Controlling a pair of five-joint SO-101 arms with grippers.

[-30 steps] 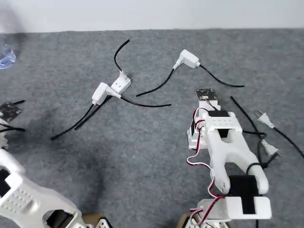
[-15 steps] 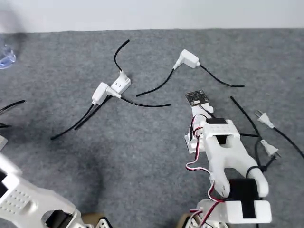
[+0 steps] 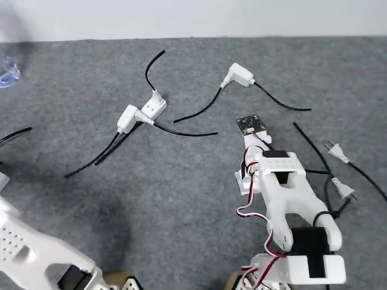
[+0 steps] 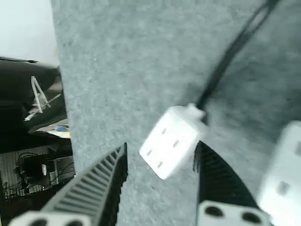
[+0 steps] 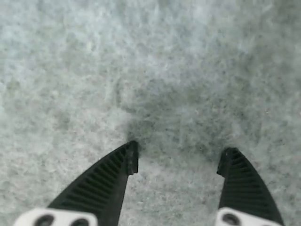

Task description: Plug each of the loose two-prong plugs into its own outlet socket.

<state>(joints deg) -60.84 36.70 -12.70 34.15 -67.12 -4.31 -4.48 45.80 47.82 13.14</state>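
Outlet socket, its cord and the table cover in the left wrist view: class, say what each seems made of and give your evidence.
Outlet socket: likely hard moulded plastic, white, smooth, with crisp slots. Cord: probably a rubber or vinyl sheath, black, matte, gently curving. Table cover: seemingly felt or short-pile carpet, grey, fuzzy, speckled.

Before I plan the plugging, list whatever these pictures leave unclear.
Left wrist view: the socket beyond the open left pincer is blurred; its gap to the pincer is unclear.
Left wrist view: a second socket is cut off by the frame edge.
High view: upper plug and lower plug are too small to judge their prongs.
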